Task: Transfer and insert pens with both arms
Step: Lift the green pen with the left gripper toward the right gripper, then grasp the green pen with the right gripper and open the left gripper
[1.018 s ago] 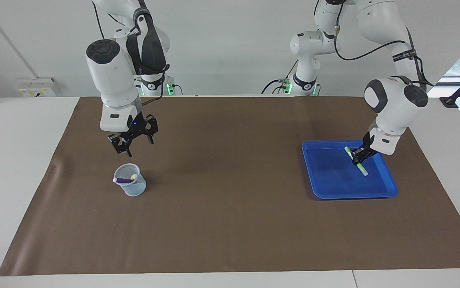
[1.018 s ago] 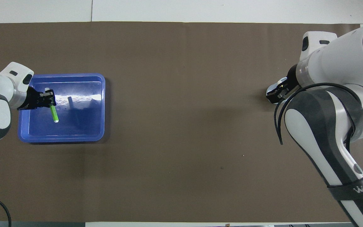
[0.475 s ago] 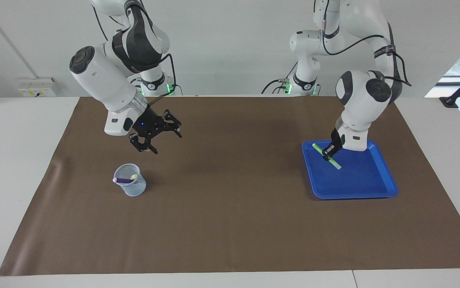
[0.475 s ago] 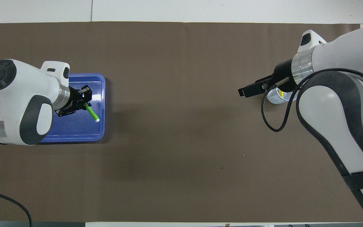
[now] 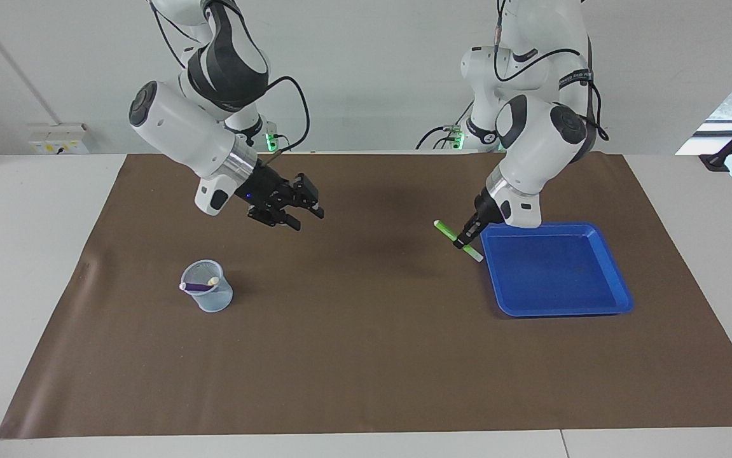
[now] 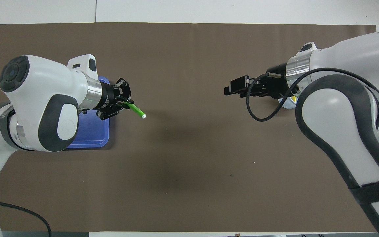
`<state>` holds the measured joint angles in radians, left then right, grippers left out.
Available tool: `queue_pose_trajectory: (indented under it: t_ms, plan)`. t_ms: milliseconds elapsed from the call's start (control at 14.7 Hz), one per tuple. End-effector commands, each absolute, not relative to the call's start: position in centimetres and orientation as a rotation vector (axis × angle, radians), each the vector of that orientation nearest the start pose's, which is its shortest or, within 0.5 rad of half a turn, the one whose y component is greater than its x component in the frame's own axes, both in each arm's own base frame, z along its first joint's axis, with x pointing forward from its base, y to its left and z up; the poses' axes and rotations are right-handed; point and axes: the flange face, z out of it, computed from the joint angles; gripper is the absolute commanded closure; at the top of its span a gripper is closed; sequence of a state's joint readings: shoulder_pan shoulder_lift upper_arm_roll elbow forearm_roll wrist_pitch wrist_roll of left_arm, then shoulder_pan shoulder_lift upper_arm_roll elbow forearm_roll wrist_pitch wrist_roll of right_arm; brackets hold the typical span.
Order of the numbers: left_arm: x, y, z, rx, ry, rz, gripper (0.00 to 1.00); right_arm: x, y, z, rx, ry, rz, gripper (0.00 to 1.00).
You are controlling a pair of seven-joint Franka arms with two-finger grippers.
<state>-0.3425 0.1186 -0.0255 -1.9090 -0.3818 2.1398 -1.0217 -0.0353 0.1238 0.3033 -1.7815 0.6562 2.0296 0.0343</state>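
One white bench (image 5: 22, 254) carried one brown mat (image 5: 366, 356). Two white arms reached over it. The left arm's claw (image 5: 465, 242) hung over the mat just beside the tray's edge, pinching the one green pen (image 5: 458, 240) near its middle, the pen slanted with its pale end lowest. The right arm's claw (image 5: 305, 213) hung over bare mat toward the middle of the bench; its fingers were partly spread. One blue tray (image 5: 614, 299) sat at the left arm's end, with no pen in it. One clear mesh cup (image 5: 207, 294) stood at the right arm's end, holding two pens: one purple pen (image 5: 195, 287) and one yellow pen (image 5: 213, 280), both leaning against the rim.
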Motion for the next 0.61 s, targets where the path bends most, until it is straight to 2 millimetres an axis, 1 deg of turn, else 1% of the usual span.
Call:
queue_pose_trajectory:
  t_ms: [0, 136, 204, 339, 407, 543]
  plan:
    - [56.1, -26.8, 45.8, -3.088, -1.642, 0.292, 1.0, 57.5, 20.6, 50.3, -2.42, 0.176, -0.037, 0.37]
    - [55.6, -29.2, 46.1, -3.047, -1.822, 0.339, 1.0, 56.1, 22.1, 49.6, -2.303, 0.284, -0.041, 0.36]
    - [55.4, -30.3, 46.5, -3.049, -1.88, 0.346, 1.0, 55.7, 22.8, 49.2, -2.272, 0.321, -0.051, 0.36]
    - [55.1, -31.9, 47.1, -3.031, -1.995, 0.348, 1.0, 54.9, 24.0, 48.7, -2.258, 0.346, -0.062, 0.36]
    - [54.8, -32.6, 47.2, -3.017, -2.03, 0.353, 1.0, 54.7, 24.0, 48.5, -2.239, 0.379, -0.058, 0.36]
    - [54.9, -32.7, 47.7, -2.939, -2.177, 0.409, 1.0, 54.3, 24.1, 47.8, -2.232, 0.386, -0.053, 0.36]
